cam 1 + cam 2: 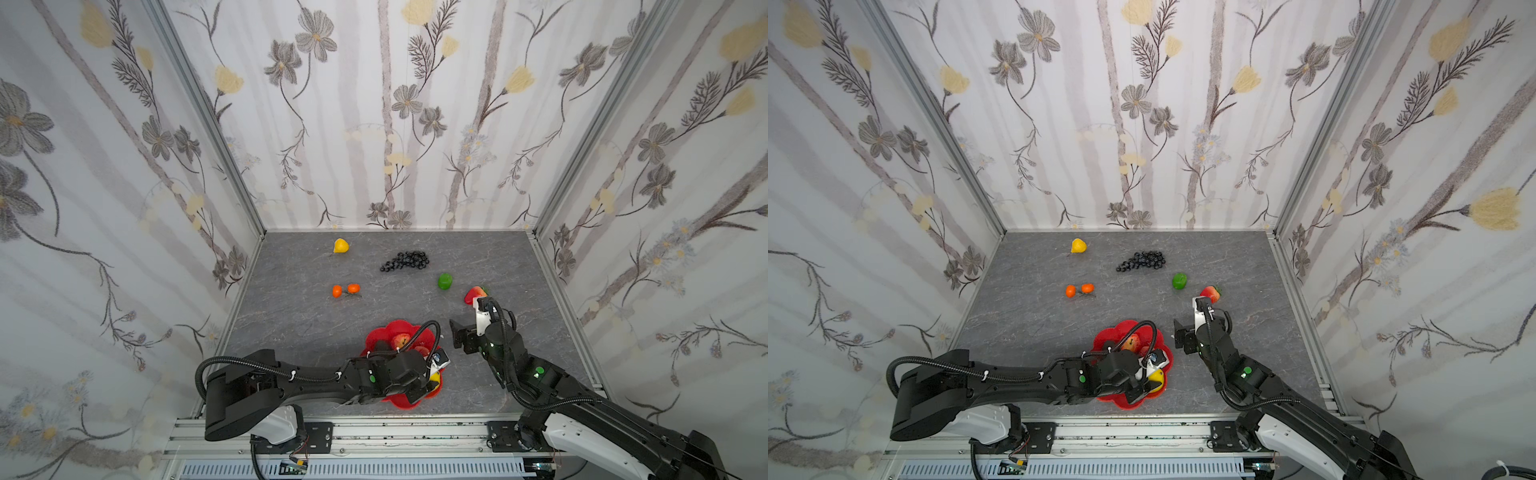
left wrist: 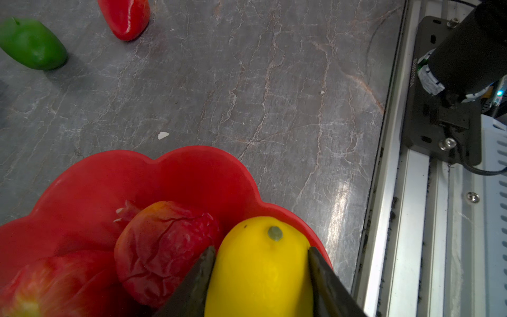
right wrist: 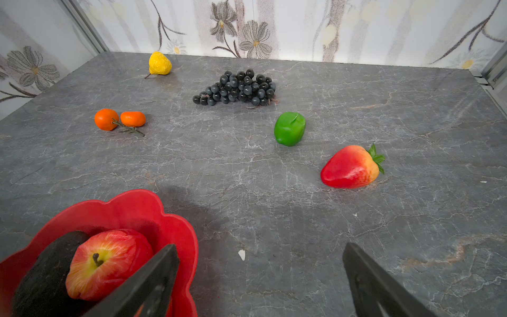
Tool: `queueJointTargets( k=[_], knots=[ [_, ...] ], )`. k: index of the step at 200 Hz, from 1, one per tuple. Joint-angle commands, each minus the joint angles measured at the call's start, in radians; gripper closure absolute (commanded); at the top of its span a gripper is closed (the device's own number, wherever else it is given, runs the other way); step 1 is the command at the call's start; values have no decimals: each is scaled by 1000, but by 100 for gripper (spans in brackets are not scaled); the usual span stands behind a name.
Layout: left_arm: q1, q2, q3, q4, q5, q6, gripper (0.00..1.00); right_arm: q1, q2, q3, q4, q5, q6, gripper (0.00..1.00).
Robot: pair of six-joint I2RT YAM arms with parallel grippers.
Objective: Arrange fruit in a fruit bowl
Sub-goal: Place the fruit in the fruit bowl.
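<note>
Observed left gripper (image 2: 260, 248) straddling lemon (image 2: 260, 274) inside fruit bowl (image 2: 192, 156) beside wrinkled red fruit (image 2: 164, 247), evidently for set-down, clamped or released not determinable; noted right gripper (image 3: 259, 248) spread wide, empty, presumably readied for strawberry (image 3: 351, 167) on table (image 3: 274, 205).

Left wall (image 1: 83, 208), far wall (image 1: 395, 124) and right wall (image 1: 685, 187) papered pale with grey and yellow long-stemmed flowers; metal posts (image 1: 208, 116) at far corners; grey marbled table top (image 1: 395, 299), evenly lit; metal rail (image 1: 415, 434) along near edge.
</note>
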Motion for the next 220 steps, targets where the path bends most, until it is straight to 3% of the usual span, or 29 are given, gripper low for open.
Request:
queueJointTargets(
  k=[1,172,220],
  knots=[
    [3,2,-7,44,7,10,44,0,0,3,48,-3,1,6],
    [6,-73,1,9,-2,-5,34,-1,-4,7,37,0,14,6],
    [28,-171,-2,-6,-80,-26,27,-55,16,77,-73,20,92,6]
  ],
)
